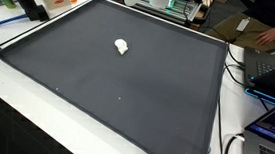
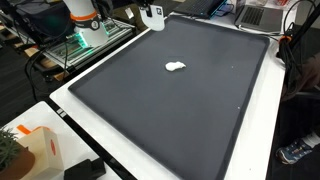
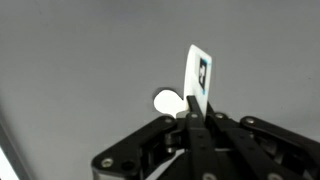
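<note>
In the wrist view my gripper (image 3: 193,112) is shut on a small white card (image 3: 197,72) that stands upright between the fingertips and carries a dark printed mark. Below and just left of the card, a small white object (image 3: 168,101) lies on the black mat (image 3: 80,60). Both exterior views show this white object (image 1: 121,46) (image 2: 175,68) alone on the far half of the mat (image 1: 126,96) (image 2: 190,110). In an exterior view the gripper (image 2: 152,15) hangs high above the mat's far edge, well clear of the object.
The mat lies on a white table (image 2: 70,105). An orange and white box (image 2: 40,150) stands at one corner. Laptops (image 1: 273,129) and cables sit along one side, and a person's arm (image 1: 267,33) rests behind the table. The robot's base (image 2: 85,20) stands at the far edge.
</note>
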Robot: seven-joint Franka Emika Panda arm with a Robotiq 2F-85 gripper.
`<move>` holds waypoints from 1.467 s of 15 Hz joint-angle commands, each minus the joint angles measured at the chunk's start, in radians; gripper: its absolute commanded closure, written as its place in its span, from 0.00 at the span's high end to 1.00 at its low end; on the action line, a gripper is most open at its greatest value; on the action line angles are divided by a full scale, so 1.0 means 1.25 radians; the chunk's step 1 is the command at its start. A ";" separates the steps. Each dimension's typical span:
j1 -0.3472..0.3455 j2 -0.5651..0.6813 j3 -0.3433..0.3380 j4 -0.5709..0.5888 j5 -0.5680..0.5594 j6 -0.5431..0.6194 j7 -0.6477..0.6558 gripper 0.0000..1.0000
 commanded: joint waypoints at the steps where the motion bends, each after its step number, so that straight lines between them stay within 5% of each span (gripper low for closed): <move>1: -0.017 0.011 0.071 -0.056 -0.052 0.123 0.183 0.01; 3: -0.074 0.052 0.142 -0.048 -0.124 0.156 0.314 0.01; 5: -0.073 0.083 0.143 -0.021 -0.177 0.089 0.388 0.01; 6: 0.004 0.091 0.077 -0.021 -0.065 0.070 0.221 0.01; 7: -0.034 0.065 0.113 -0.039 -0.133 0.109 0.320 0.04; 14: 0.001 0.093 0.080 -0.024 -0.083 0.092 0.238 0.01; 22: -0.048 0.144 0.114 -0.008 -0.147 0.166 0.533 0.01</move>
